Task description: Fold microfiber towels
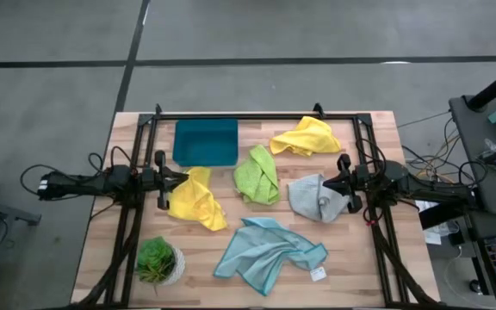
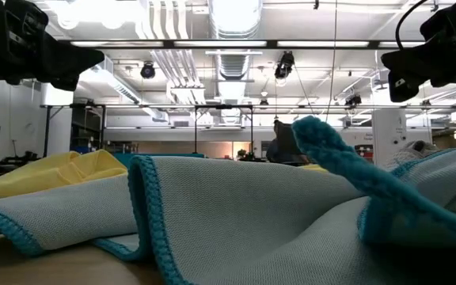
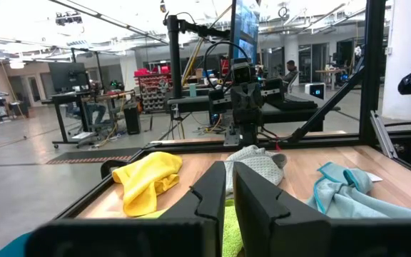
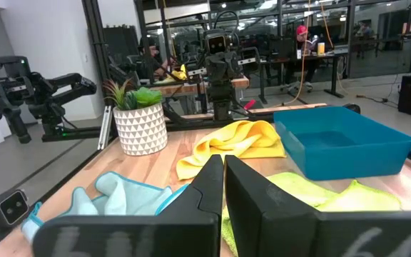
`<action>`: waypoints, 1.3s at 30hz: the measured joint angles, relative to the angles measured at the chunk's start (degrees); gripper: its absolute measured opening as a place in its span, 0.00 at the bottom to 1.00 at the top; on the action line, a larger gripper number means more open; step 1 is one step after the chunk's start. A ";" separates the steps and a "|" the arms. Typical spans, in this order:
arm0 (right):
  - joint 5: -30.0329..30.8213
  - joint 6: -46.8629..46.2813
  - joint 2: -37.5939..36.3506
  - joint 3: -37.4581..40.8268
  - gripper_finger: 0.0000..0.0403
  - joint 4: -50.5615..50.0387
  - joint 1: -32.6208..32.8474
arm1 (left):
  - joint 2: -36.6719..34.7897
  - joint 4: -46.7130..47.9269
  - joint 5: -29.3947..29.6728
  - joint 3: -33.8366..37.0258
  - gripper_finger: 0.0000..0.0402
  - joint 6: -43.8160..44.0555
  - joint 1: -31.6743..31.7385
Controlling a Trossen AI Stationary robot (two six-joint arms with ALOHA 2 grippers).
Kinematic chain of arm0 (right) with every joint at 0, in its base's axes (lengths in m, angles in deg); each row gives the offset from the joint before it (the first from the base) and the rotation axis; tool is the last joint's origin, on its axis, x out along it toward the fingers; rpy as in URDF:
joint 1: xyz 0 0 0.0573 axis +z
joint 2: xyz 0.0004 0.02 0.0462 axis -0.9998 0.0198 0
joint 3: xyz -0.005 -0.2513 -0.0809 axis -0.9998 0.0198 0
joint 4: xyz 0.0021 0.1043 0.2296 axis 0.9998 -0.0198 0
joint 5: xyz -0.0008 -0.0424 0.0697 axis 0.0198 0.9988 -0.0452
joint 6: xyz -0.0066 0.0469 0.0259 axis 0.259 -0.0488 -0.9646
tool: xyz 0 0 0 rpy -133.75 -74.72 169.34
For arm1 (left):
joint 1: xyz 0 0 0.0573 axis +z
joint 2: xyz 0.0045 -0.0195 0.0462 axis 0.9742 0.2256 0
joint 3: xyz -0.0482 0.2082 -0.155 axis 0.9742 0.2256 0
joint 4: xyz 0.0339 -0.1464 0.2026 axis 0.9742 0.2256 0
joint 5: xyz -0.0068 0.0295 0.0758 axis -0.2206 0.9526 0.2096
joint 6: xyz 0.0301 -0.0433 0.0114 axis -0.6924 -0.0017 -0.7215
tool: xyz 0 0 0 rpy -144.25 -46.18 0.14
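Five towels crumpled on tabletop (image 1: 360, 250), none folded. Left gripper (image 1: 164, 179) fingers together beside yellow towel (image 1: 198, 200); right gripper (image 1: 344, 182) likewise, empty (by grey towel (image 1: 315, 198)). Advice: open first, pinch corners, spread flat.

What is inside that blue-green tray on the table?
Nothing shows inside the tray: from above and from the right arm's camera its floor looks bare. No cloth lies in it. Only the strip behind its near wall stays hidden.
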 joint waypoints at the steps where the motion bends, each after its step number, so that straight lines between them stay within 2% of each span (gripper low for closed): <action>1: 0.00 0.01 0.00 0.00 0.02 0.00 0.00 | 0.01 -0.02 -0.02 0.00 0.04 0.00 -0.01; 32: 0.00 0.46 -0.01 0.01 0.02 0.00 0.00 | 0.01 -0.01 -0.02 0.00 0.04 0.00 -0.01; 34: -0.02 -4.35 -0.01 -0.02 0.02 0.00 0.02 | 0.00 0.00 0.00 0.00 0.04 0.00 -0.01; 37: -0.02 -18.44 -0.01 0.01 0.02 0.00 0.13 | 0.01 -0.01 -0.02 0.00 0.04 0.00 -0.01; 39: 0.16 -24.13 0.00 0.00 0.02 0.00 0.13 | 0.01 -0.02 0.00 0.00 0.04 0.00 0.01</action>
